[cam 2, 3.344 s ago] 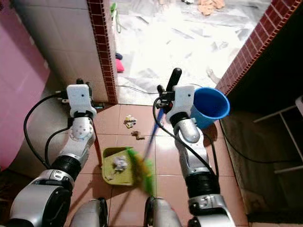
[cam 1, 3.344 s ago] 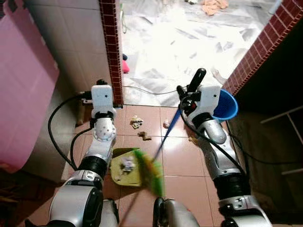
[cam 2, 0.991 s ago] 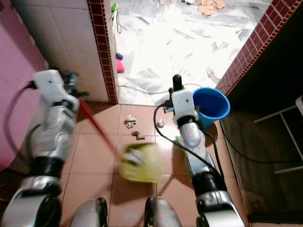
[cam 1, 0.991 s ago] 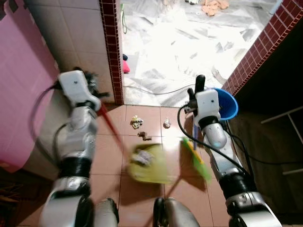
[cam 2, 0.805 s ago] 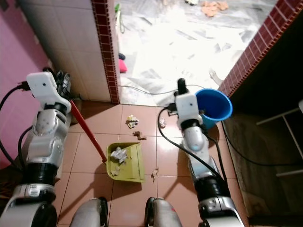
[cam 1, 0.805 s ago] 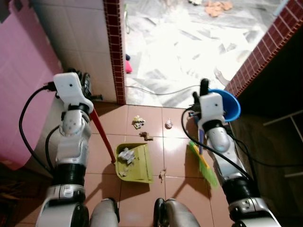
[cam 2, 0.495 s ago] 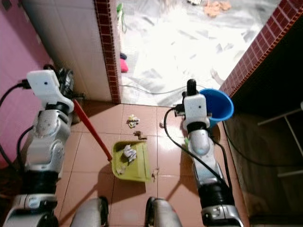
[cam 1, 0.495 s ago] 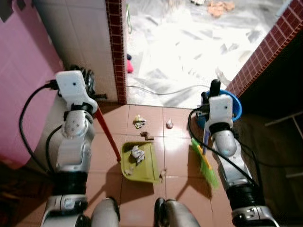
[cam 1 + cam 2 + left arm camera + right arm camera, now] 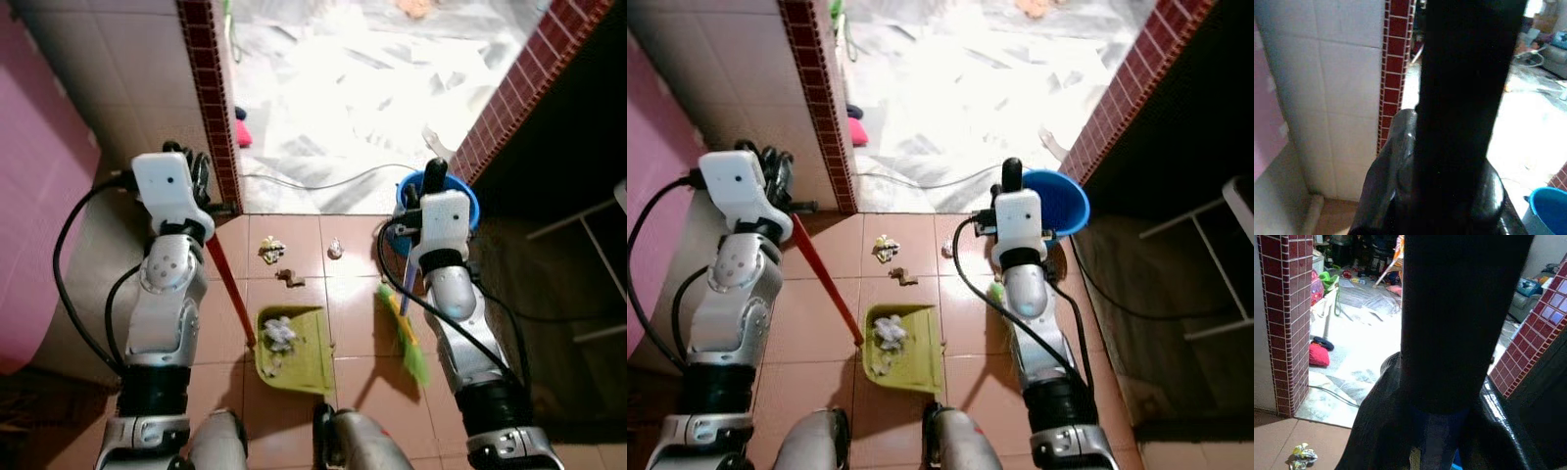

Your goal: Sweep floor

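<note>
Terracotta tile floor [image 9: 353, 304] in a narrow spot, with a white tiled wall trimmed in dark red brick [image 9: 204, 93] on the robot's left and a bright, shiny pale floor through the opening ahead. A black cable [image 9: 323, 182] runs across the threshold.

The left gripper [image 9: 193, 168] is up by the brick edge, clamped around the top of the red handle [image 9: 231, 290] of the yellow-green dustpan [image 9: 289, 348]. The pan sits flat on the tiles right in front of the robot's feet, with a wad of crumpled paper [image 9: 280, 333] in it.

The right gripper [image 9: 432, 178] is closed around the blue stick of the broom [image 9: 401, 318]; the green bristles rest on the floor to the right of the dustpan, close but apart. Just behind that gripper is a blue bucket [image 9: 1058, 204].

Still on the floor beyond the pan: a yellowish crumpled wrapper [image 9: 268, 249], a small brown scrap [image 9: 287, 277] and a pale bit [image 9: 335, 249], probably paper, but it's too small to say. A pink object [image 9: 856, 130] lies past the brick edge.
</note>
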### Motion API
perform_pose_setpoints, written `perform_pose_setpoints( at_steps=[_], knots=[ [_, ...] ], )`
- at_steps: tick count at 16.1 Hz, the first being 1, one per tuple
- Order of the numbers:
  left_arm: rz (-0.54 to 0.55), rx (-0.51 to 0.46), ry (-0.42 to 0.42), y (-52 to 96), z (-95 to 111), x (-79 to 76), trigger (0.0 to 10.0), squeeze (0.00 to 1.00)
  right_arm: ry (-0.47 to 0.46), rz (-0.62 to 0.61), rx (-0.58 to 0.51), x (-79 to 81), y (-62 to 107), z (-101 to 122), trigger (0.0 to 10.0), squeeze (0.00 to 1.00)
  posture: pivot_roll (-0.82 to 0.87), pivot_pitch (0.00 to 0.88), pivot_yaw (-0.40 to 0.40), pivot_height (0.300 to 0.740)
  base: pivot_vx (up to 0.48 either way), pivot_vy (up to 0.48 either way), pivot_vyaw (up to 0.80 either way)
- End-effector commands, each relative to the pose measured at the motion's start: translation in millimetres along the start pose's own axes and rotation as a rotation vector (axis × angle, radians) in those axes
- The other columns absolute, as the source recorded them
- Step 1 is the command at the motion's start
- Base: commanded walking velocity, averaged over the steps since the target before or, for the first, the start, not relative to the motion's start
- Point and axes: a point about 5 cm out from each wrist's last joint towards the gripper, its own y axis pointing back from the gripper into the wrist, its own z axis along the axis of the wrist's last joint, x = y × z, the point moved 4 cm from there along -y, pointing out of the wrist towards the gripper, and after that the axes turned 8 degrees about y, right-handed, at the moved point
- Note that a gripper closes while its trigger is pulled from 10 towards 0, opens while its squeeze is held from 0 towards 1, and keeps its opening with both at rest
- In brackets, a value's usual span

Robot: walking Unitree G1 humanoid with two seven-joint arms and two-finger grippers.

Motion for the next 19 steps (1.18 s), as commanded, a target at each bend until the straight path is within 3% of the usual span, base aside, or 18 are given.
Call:
perform_pose_setpoints(
  at_steps=[1,6,11,15,16,19],
  knots=[
    [-0.016,-0.041,0.011,1.5,10.7,-5.1,10.0,0.00,0.046,-0.045,0.036,-19.9,5.6,-12.3,10.0,0.00,0.02,0.136,-0.032,0.740,0.000,-0.435,0.00],
    [-0.007,-0.047,0.010,-5.3,13.0,-1.5,10.0,0.00,0.087,-0.080,0.065,-39.1,5.4,-23.1,10.0,0.00,0.01,0.115,-0.037,0.740,0.000,-0.437,-0.63],
    [0.009,-0.060,0.006,-7.3,17.4,4.1,10.0,0.00,0.068,-0.058,0.045,-29.2,1.1,-17.3,10.0,0.00,0.01,0.109,-0.047,0.740,0.000,-0.457,0.00],
    [0.043,-0.073,-0.001,-5.7,17.4,11.1,10.0,0.00,0.054,-0.043,0.047,-27.3,1.2,-18.8,10.0,0.00,0.01,0.112,-0.048,0.740,0.000,0.000,0.00],
    [0.098,-0.092,-0.035,-7.2,21.7,20.1,10.0,0.00,0.055,-0.042,0.047,-27.4,0.5,-18.7,10.0,0.00,0.00,0.114,-0.046,0.740,0.000,0.000,0.00],
    [0.137,-0.142,-0.043,-11.4,36.8,27.4,10.0,0.00,0.056,-0.027,0.035,-26.2,-1.7,-16.7,10.0,0.00,0.00,0.112,-0.046,0.740,0.000,0.000,0.00]
  ],
)
